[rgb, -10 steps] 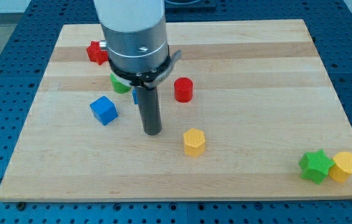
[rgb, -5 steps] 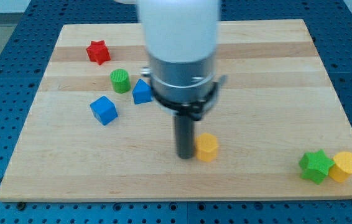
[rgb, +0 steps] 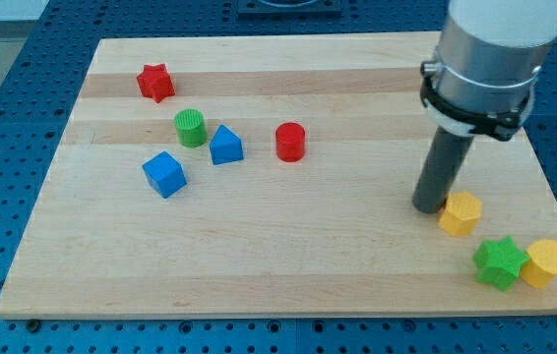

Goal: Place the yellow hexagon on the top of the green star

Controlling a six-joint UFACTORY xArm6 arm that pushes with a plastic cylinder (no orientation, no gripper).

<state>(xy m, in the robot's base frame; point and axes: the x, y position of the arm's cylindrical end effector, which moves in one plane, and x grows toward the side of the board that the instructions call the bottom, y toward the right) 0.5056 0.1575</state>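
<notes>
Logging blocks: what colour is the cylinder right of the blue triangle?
Red, clear in the camera view.

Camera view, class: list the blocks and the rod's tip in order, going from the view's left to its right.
Red star → blue cube → green cylinder → blue triangular block → red cylinder → my tip → yellow hexagon → green star → yellow block.

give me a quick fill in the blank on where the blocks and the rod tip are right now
1. My tip touches the yellow hexagon on the hexagon's view-____ side.
2. The green star touches a ____ block on its view-right.
3. The red star lies nearest the view's top-____ corner of the board.

Missing words: left; yellow; left
</notes>
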